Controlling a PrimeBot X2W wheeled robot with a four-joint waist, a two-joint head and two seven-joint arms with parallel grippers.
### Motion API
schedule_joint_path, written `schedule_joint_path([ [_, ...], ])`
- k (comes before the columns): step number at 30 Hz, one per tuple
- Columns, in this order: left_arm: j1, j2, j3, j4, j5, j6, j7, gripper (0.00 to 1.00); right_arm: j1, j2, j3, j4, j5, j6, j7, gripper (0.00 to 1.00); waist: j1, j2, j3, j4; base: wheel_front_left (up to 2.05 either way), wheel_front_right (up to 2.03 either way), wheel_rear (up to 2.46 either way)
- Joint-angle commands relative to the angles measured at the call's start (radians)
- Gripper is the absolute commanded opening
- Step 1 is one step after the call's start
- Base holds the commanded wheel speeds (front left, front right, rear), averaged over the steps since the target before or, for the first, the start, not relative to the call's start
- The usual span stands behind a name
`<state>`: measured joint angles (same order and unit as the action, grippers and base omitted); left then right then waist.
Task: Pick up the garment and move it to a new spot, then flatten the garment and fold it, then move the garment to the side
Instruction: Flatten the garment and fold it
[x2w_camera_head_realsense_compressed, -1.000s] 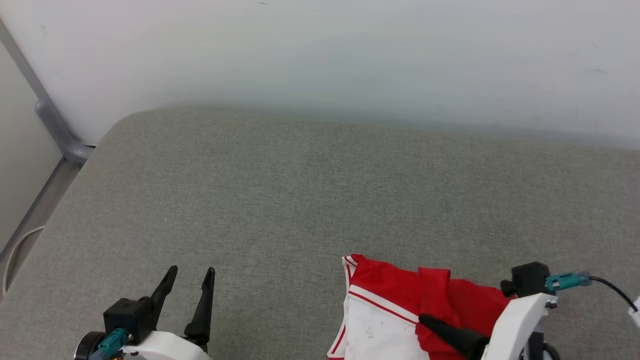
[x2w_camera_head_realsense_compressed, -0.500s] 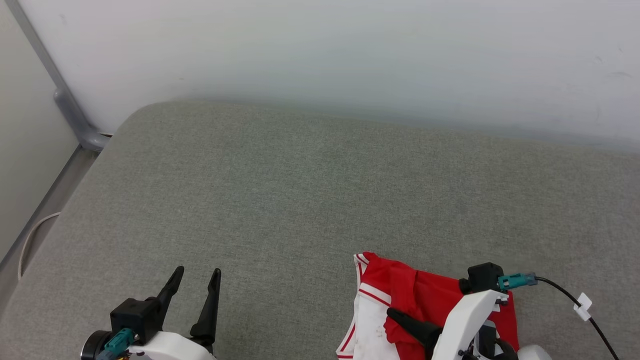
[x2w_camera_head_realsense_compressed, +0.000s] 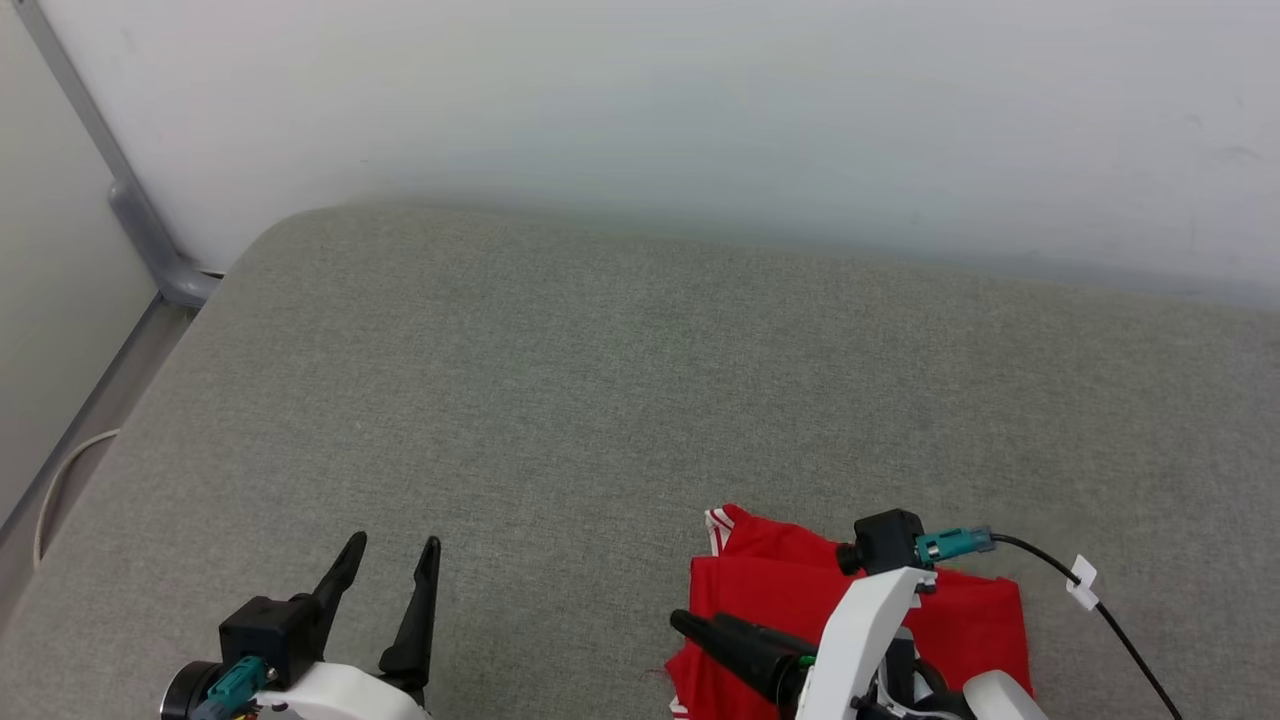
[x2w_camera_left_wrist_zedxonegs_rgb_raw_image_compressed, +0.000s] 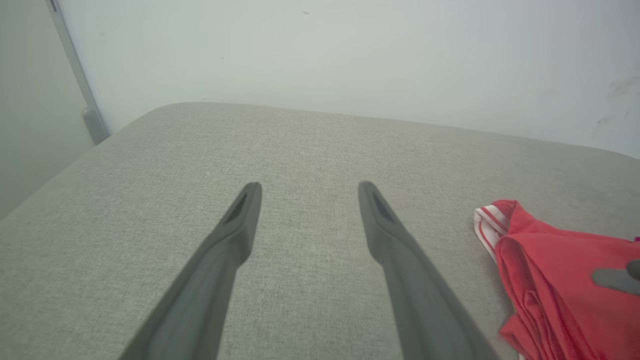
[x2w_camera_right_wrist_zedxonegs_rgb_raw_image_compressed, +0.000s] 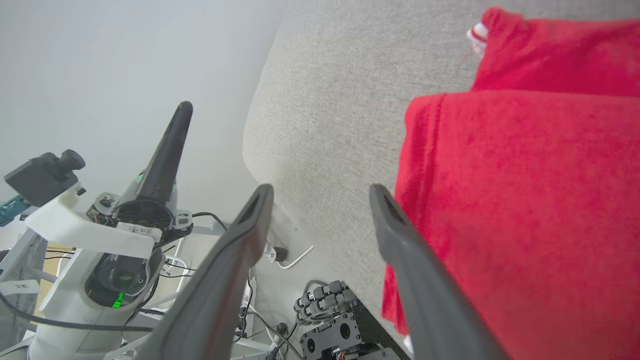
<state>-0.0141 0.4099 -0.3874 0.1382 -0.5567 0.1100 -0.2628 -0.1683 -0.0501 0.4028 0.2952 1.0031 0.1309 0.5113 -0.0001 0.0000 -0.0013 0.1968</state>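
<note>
The garment lies folded into a red bundle at the near right of the grey padded surface, with a bit of striped trim at its far left corner. My right gripper is open just over the garment's left edge, fingers pointing left and holding nothing. In the right wrist view the garment lies beside the right gripper, whose fingers are apart. My left gripper is open over bare surface at the near left. In the left wrist view the left gripper is empty, and the garment lies off to its right.
A pale wall runs along the far edge of the surface. A grey pipe stands at the left, past the surface's rounded corner. A black cable with a white tag trails from my right wrist. Robot base parts and cables sit below the near edge.
The right gripper has opened and let go of the red fabric. The fold now lies flat over the white part. The right arm has shifted left; the left arm is unchanged.
</note>
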Motion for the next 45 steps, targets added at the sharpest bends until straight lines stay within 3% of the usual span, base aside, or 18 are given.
schedule_joint_path([
  [1, 0.004, 0.002, 0.0, -0.003, 0.001, 0.001, -0.001, 1.0, -0.015, 0.0, -0.001, -0.01, -0.007, -0.001, 0.0, 1.0, 0.0001, 0.0, -0.006, -0.007, 0.0, 0.0, 0.0],
  [4, 0.007, -0.001, 0.0, -0.011, -0.007, 0.001, 0.0, 1.0, -0.039, 0.0, -0.028, -0.052, -0.066, -0.001, -0.016, 1.0, 0.0001, 0.0, -0.015, -0.02, 0.0, 0.0, 0.0],
  [7, 0.008, -0.009, 0.008, -0.026, -0.011, 0.0, -0.001, 1.0, -0.072, -0.008, -0.079, -0.101, -0.223, -0.001, -0.044, 1.0, 0.0001, 0.0, -0.02, -0.036, 0.0, 0.0, 0.0],
  [8, 0.007, -0.012, 0.012, -0.032, -0.012, -0.001, -0.001, 1.0, -0.091, -0.03, -0.082, -0.13, -0.288, -0.001, -0.062, 1.0, 0.0001, 0.0, -0.021, -0.041, 0.0, 0.0, 0.0],
  [9, -0.005, -0.034, 0.034, -0.068, 0.009, -0.003, -0.002, 1.0, -0.13, -0.15, -0.11, -0.215, -0.533, -0.001, -0.203, 1.0, 0.0001, 0.0, -0.017, -0.07, 0.0, 0.0, 0.0],
  [13, 0.0, -0.061, 0.069, -0.097, 0.041, -0.012, -0.002, 1.0, -0.115, -0.228, -0.169, -0.254, -0.663, -0.001, -0.344, 1.0, 0.0001, 0.0, -0.013, -0.092, 0.0, 0.0, 0.0],
  [16, 0.007, -0.083, 0.088, -0.109, 0.067, -0.026, -0.002, 1.0, -0.055, -0.237, -0.243, -0.266, -0.723, -0.001, -0.426, 1.0, 0.0001, 0.0, -0.01, -0.103, 0.0, 0.0, 0.0],
  [21, 0.025, -0.126, 0.114, -0.12, 0.108, -0.058, -0.002, 1.0, 0.062, -0.196, -0.393, -0.312, -0.775, -0.001, -0.528, 1.0, 0.0001, 0.0, -0.007, -0.121, 0.0, 0.0, 0.0],
  [26, 0.045, -0.165, 0.149, -0.123, 0.139, -0.094, -0.002, 1.0, 0.167, -0.132, -0.482, -0.377, -0.783, -0.001, -0.592, 1.0, 0.0001, 0.0, -0.005, -0.138, 0.0, 0.0, 0.0],
  [34, 0.066, -0.206, 0.183, -0.102, 0.195, -0.15, -0.002, 1.0, 0.236, -0.06, -0.514, -0.416, -0.792, -0.001, -0.624, 1.0, 0.0001, 0.0, 0.0, -0.15, 0.0, 0.0, 0.0],
  [45, 0.058, -0.239, 0.216, -0.072, 0.248, -0.192, -0.002, 1.0, 0.239, -0.049, -0.509, -0.398, -0.818, -0.001, -0.626, 1.0, 0.0001, 0.0, 0.006, -0.136, 0.0, 0.0, 0.0],
])
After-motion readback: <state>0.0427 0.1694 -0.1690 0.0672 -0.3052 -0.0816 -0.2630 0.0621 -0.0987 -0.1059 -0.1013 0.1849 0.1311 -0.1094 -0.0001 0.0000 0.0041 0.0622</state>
